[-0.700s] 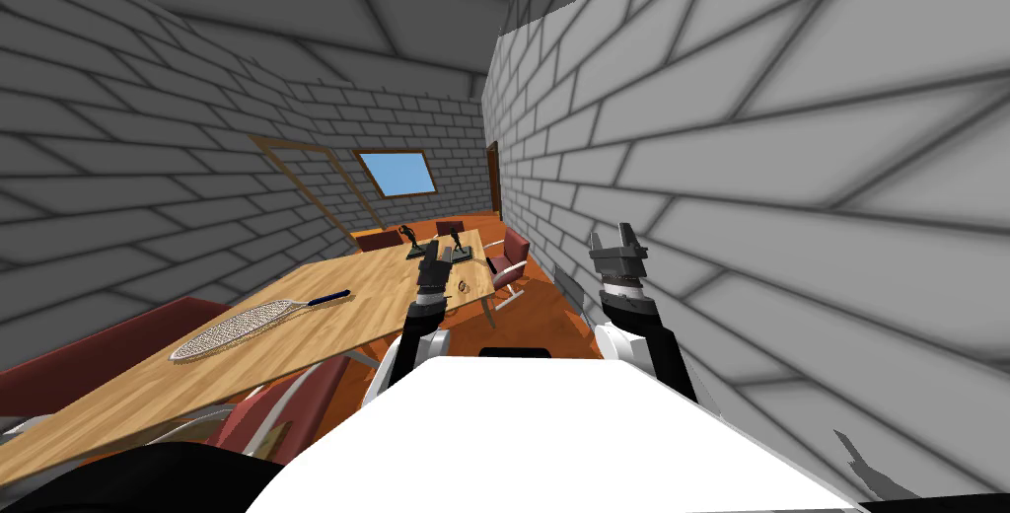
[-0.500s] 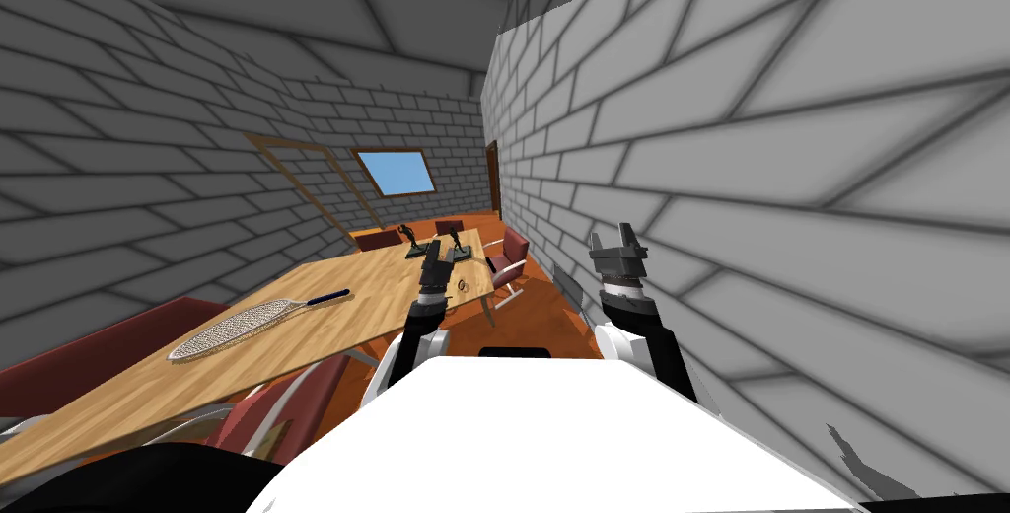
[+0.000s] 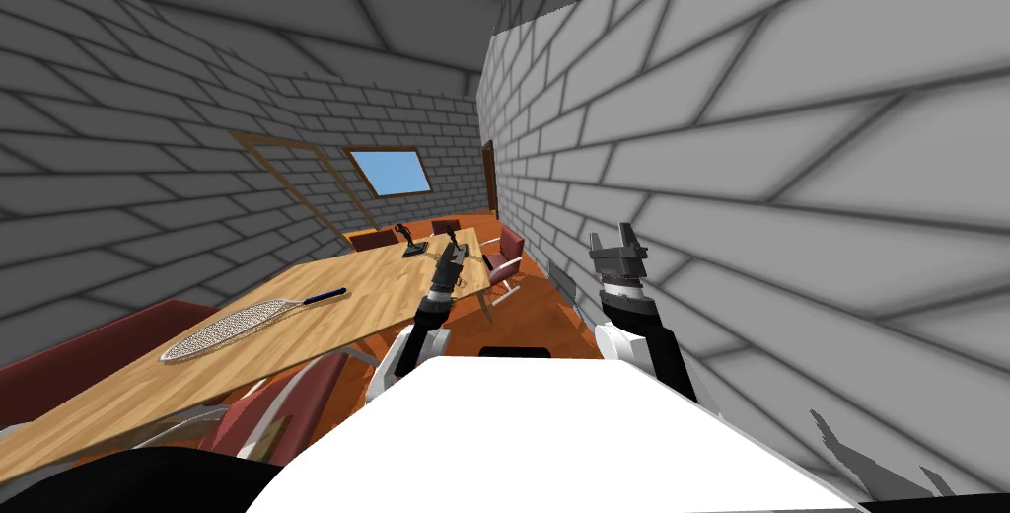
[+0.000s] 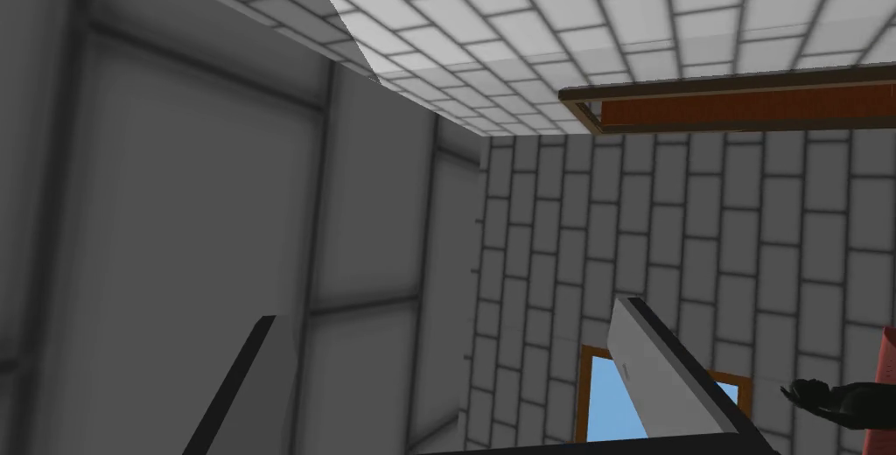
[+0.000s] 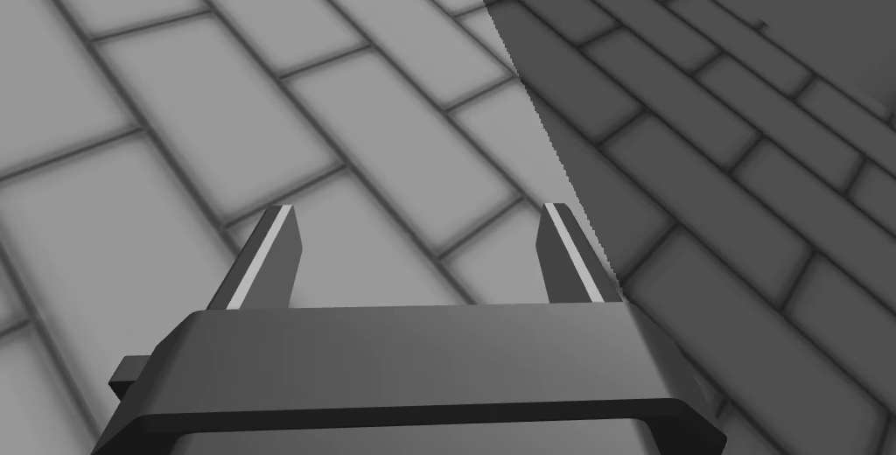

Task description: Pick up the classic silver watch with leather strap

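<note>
Reaching farther forward than a moment before, the left gripper [image 3: 454,253] had moved out over the edge of the long wooden table [image 3: 325,325], its blades spread wide and holding nothing. A racket [image 3: 232,325] lay well apart on the tabletop. The right gripper [image 3: 612,234] hung beside the grey brick wall [image 3: 789,191], equally open and empty. The watch was hidden, likely behind the left gripper. Both the grasp and the lift remained to be done.

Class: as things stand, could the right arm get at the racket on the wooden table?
Probably not. The right tool is raised beside the brick wall, while the racket lies on the table well to the left, beyond the left tool.
</note>
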Controlling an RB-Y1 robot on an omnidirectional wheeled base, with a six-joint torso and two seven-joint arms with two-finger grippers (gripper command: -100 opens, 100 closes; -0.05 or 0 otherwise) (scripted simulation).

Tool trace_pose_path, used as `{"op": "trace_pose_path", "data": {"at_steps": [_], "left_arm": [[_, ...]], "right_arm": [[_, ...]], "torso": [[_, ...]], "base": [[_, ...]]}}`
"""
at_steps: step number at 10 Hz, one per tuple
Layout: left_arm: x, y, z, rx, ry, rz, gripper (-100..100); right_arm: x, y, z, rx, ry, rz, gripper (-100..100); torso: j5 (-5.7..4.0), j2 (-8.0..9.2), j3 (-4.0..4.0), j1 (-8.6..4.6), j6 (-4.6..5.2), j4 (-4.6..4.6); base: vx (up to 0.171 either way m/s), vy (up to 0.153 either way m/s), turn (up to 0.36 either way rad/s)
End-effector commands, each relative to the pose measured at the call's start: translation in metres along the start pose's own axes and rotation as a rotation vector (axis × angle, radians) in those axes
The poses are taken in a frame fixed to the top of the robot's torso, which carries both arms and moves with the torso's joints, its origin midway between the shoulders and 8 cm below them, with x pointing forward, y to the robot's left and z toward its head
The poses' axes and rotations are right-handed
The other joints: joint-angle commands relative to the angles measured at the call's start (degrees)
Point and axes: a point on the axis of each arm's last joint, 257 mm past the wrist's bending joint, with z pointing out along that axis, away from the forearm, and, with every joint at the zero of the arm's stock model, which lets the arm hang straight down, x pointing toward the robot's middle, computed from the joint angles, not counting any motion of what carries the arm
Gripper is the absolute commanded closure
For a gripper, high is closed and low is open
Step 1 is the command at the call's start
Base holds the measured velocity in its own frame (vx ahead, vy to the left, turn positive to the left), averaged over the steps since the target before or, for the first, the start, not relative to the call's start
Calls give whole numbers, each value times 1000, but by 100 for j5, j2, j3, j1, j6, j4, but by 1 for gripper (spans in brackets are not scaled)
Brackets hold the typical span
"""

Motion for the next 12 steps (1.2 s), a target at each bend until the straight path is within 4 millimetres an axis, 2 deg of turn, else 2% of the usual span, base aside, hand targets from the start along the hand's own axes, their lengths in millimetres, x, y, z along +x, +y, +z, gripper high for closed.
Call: {"op": "trace_pose_path", "data": {"at_steps": [1, 4, 7, 9, 10, 12], "left_arm": [[6, 9, -2, -12, 17, -2, -100], [21, 44, -5, -81, 99, 3, -100], [31, 89, -15, -180, 178, 23, -100], [32, 124, -26, -266, 223, 45, -100], [32, 126, -27, -272, 223, 46, -100], [28, 159, -39, -361, 261, 77, -100]], "right_arm": [[0, 0, 0, 0, 0, 0, 0], [0, 0, 0, 0, 0, 0, 0], [0, 0, 0, 0, 0, 0, 0], [0, 0, 0, 0, 0, 0, 0], [0, 0, 0, 0, 0, 0, 0], [0, 0, 0, 0, 0, 0, 0]], "torso": [[0, 0, 0, 0, 0, 0], [1, -4, -2, 0, 1, -1], [0, -1, 0, -2, 0, 0], [0, -4, -1, 1, 0, 0], [0, -7, -3, 4, 0, -1], [2, -17, -9, 8, 0, -3]], "base": [[-61, -25, -18], [-68, -35, -69], [-78, -40, -101], [-59, -35, -139], [-35, -21, -36], [-32, -25, -111]]}}
